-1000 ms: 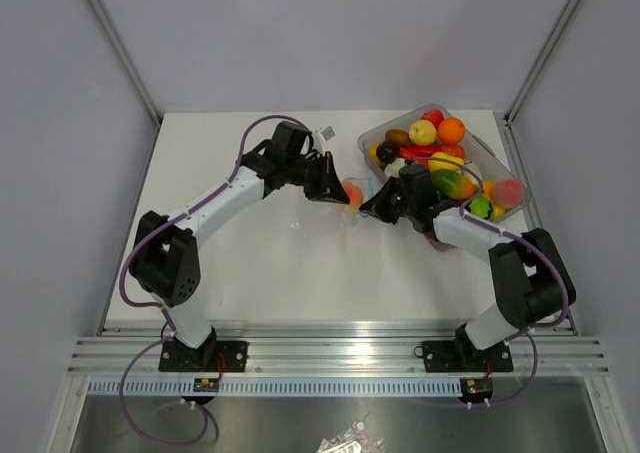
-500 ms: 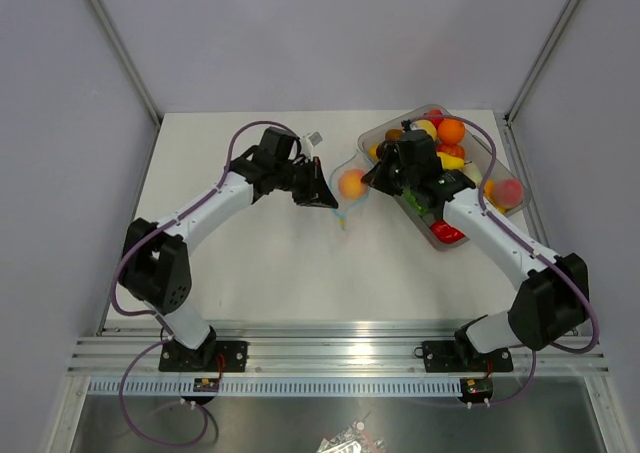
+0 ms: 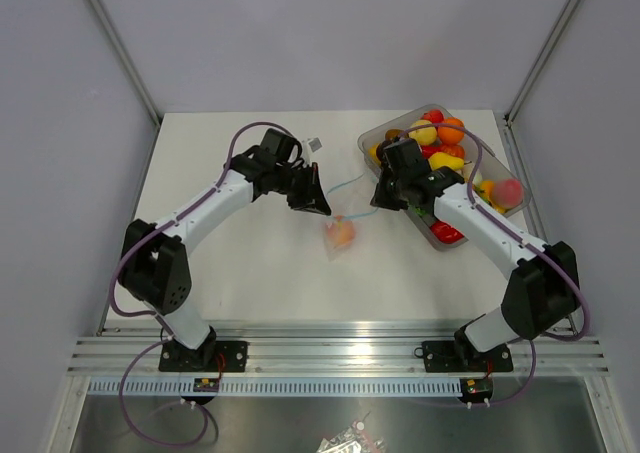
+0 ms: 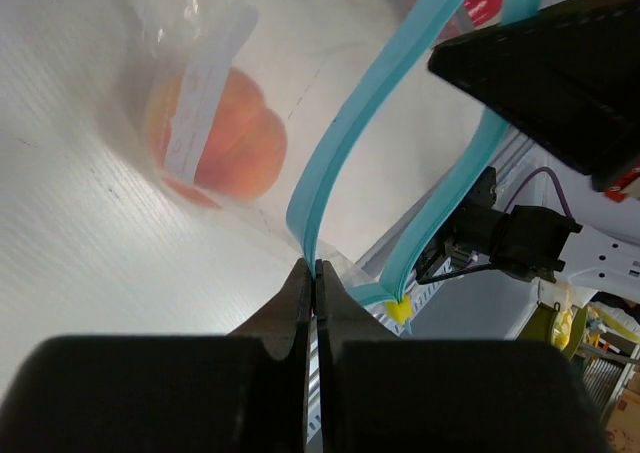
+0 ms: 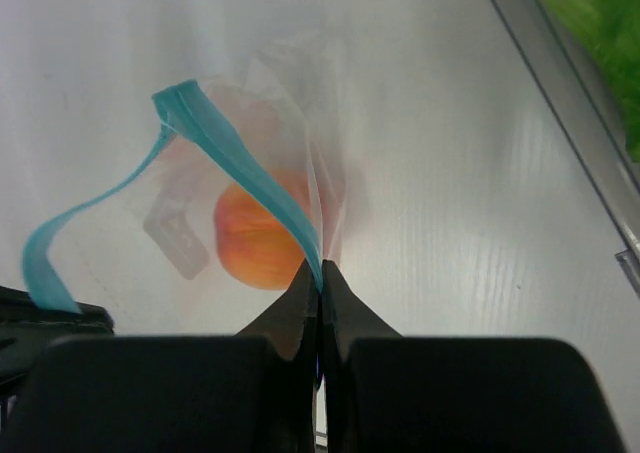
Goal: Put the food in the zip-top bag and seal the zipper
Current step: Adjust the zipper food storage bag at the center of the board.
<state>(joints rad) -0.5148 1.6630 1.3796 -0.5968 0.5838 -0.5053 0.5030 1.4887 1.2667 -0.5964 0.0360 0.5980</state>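
Both grippers pinch the blue zipper, 1 peach in the bag between them.
The left gripper [image 4: 312, 268] has its 2 fingers pressed tight on a strip of the zipper [image 4: 350, 123] near one corner, and the right gripper [image 5: 320, 268] is clamped the same way on the zipper from the right. Between them the mouth gapes, its 2 blue strips apart. The zip-top bag [image 3: 338, 235] sags toward the near side with the peach [image 3: 342, 233] in its bottom, over the middle of the table [image 3: 250, 273]. At the far right, the clear tray [image 3: 372, 133] holds more food, a round orange [image 3: 451, 130] among it.
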